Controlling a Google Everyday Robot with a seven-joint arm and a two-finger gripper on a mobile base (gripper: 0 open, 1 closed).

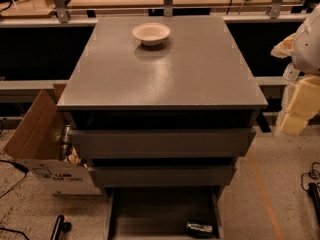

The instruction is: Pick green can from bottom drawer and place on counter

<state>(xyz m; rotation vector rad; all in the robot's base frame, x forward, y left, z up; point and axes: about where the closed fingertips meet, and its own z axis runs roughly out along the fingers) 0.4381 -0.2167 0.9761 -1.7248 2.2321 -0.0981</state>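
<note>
Broad smooth grey desk (200, 79) on a speckled floor, pale round bowl (151, 33) sitting up-left of the claw (300, 106). Claw's off beside the desk, can't tell how open. Dark-green metal can (199, 228) lies in the shallow grey bottom drawer (150, 209), down-left of it.

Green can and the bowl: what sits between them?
Camera view: bare counter, then two drawer fronts, separate bowl from green can. The gripper hangs at the right edge.

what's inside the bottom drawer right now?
The green can lies on the right of the bottom drawer; the drawer's rear is hidden under the upper drawers. The gripper is right of the counter.
</note>
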